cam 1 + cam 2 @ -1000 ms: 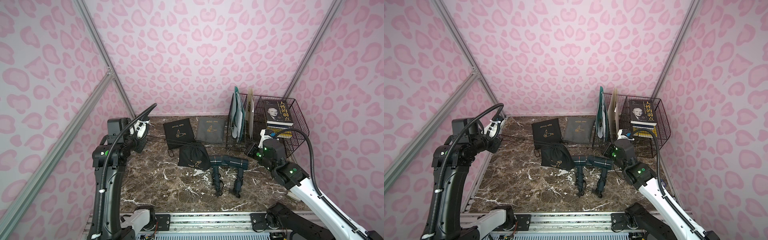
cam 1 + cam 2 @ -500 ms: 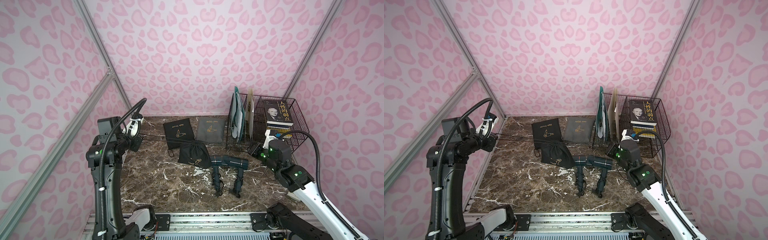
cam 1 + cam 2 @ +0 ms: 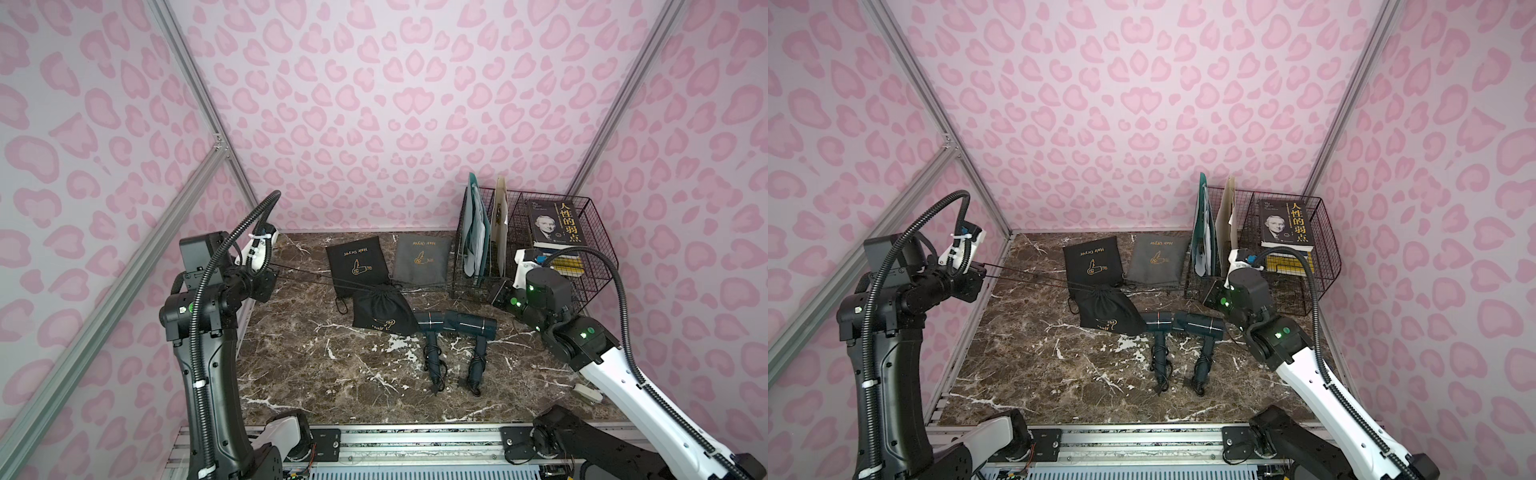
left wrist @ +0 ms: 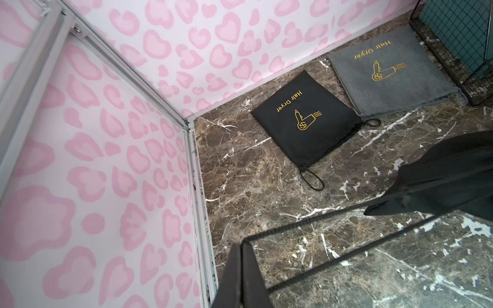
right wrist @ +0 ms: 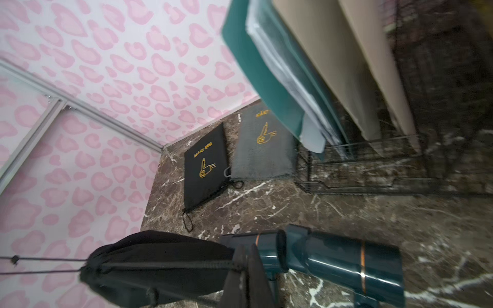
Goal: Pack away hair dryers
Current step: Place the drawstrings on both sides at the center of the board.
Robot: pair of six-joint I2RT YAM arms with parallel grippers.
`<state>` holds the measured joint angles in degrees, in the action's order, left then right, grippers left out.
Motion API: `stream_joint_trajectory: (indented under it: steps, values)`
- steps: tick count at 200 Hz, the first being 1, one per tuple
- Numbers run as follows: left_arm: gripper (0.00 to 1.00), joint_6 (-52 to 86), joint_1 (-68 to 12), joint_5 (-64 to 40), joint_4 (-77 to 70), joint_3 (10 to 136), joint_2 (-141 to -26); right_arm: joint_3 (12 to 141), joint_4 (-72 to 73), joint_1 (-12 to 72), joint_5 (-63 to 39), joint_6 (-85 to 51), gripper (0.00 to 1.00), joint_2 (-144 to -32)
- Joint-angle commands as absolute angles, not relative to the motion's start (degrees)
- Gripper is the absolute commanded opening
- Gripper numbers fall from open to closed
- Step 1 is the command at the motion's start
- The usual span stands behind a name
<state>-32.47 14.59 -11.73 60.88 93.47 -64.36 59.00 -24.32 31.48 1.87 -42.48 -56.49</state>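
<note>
1. pulls the drawstring (image 3: 307,277) taut with the left tool (image 4: 241,256), pinched shut on it, far out by the left wall.
2. pinches the drawstring on the opposite side with the right tool (image 5: 248,269), likewise closed, just in front of the wire rack (image 3: 478,291).
3. leaves the bulging black pouch (image 3: 382,309) between both tools, nearer the right one, mouth gathered; cannot see what it holds.
4. finds the left teal dryer (image 3: 432,322) just beside that pouch and the right teal dryer (image 3: 476,326) next to it, barrels end to end across the tabletop (image 3: 311,374), handles toward the front rail; probably easier for the right arm.
5. holds the left arm upright, elbow bent; bends the right arm out to the right.
</note>
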Motion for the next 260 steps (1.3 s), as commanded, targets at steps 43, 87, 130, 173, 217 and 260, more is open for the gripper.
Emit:
stream_joint_trajectory:
  steps: [43, 87, 130, 173, 217, 260]
  values:
    - [0.02, -32.37, 14.60, -15.34, 62.42, 97.32, -63.35, 74.34, -25.37, 47.33, 7.95, -37.64, 0.00, -72.42]
    - [0.02, -32.14, 13.98, -18.51, 63.71, 98.22, -62.32, 82.66, -24.28, 52.75, 4.93, -36.31, 0.00, -80.70]
    - [0.02, -29.68, 10.56, -23.40, 64.70, 93.75, -62.23, 83.53, -19.78, 53.96, -1.13, -37.00, 0.00, -86.79]
    - [0.02, -28.73, 0.88, -20.53, 60.53, 81.95, -62.57, 79.72, -12.98, 54.93, -6.76, -39.17, 0.00, -92.66]
    - [0.02, -30.63, -4.12, -17.61, 56.41, 74.30, -66.09, 81.83, -13.30, 55.01, -14.63, -38.53, 0.00, -101.61]
    - [0.02, -35.35, -6.96, -16.54, 55.14, 70.50, -70.20, 83.76, -16.07, 56.46, -18.21, -37.02, 0.00, -106.67]
